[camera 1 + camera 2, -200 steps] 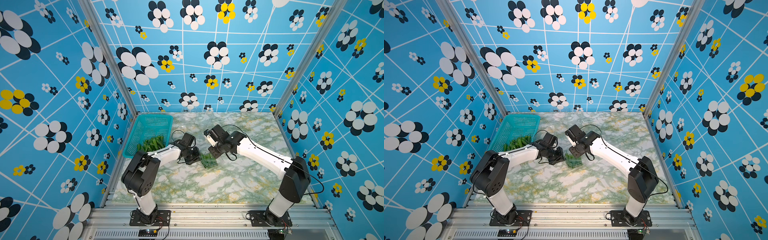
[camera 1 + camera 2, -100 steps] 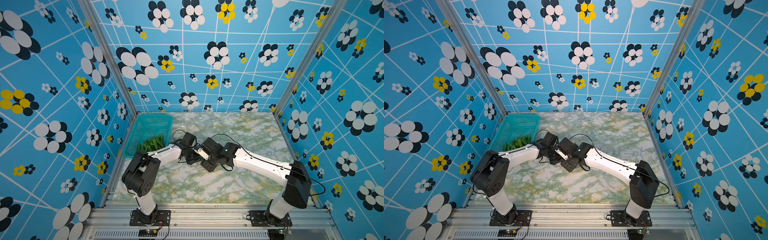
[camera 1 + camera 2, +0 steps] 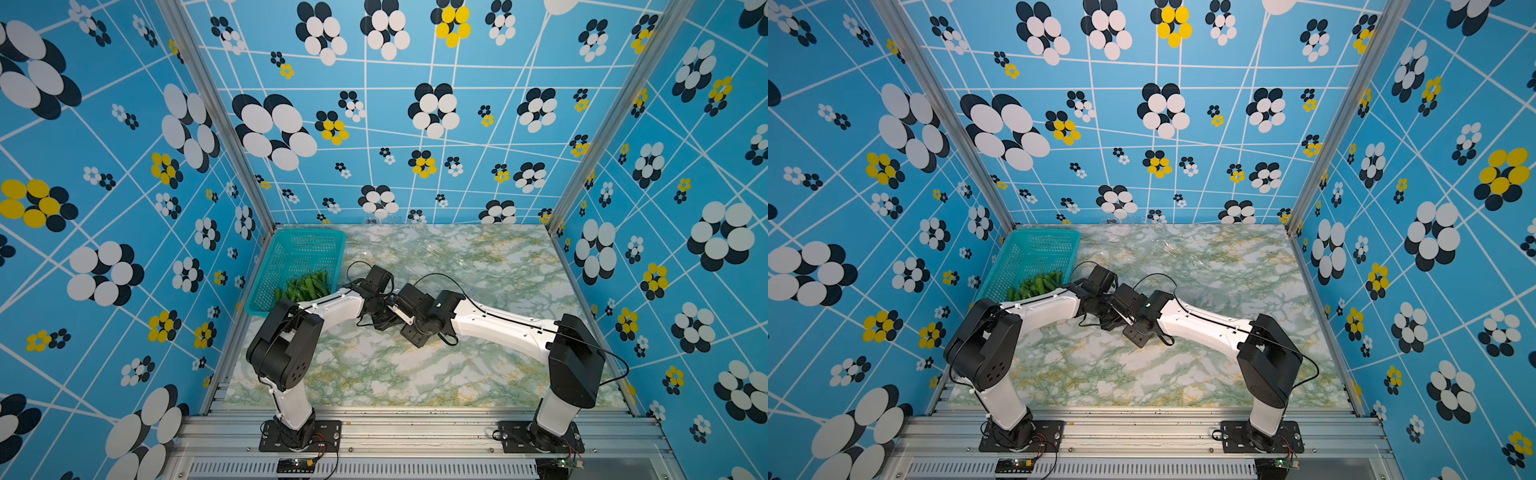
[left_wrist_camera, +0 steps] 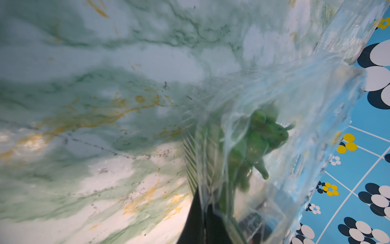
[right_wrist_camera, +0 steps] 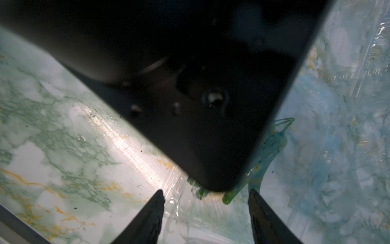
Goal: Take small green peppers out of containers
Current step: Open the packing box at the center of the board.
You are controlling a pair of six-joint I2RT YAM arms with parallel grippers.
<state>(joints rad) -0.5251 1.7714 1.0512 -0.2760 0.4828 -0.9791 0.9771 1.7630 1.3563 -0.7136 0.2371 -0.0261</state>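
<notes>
- The teal basket [image 3: 305,251] sits at the far left of the worktop [image 3: 415,374], which looks like green and white marble. The basket is plastic with lots of little holes. A pile of shiny small green peppers [image 3: 305,286] lies in its near end.
- Just right of the basket, the left arm [image 3: 332,305] is bent low and reaches across. The left claw [image 4: 201,211] is pressed together and pinches an edge of a clear container [image 4: 295,101].
- The container is thin, crinkly plastic. More small green peppers [image 4: 259,135] are bunched inside it and show through the wall.
- A bit further right of the basket, the right claw [image 5: 206,191] is spread wide and holds nothing. Its two dark pointy tips hang over clear plastic. I cannot tell if they touch it.
- The right arm [image 3: 498,328] stretches low toward the basket, and its wrist is right beside the left one.
</notes>
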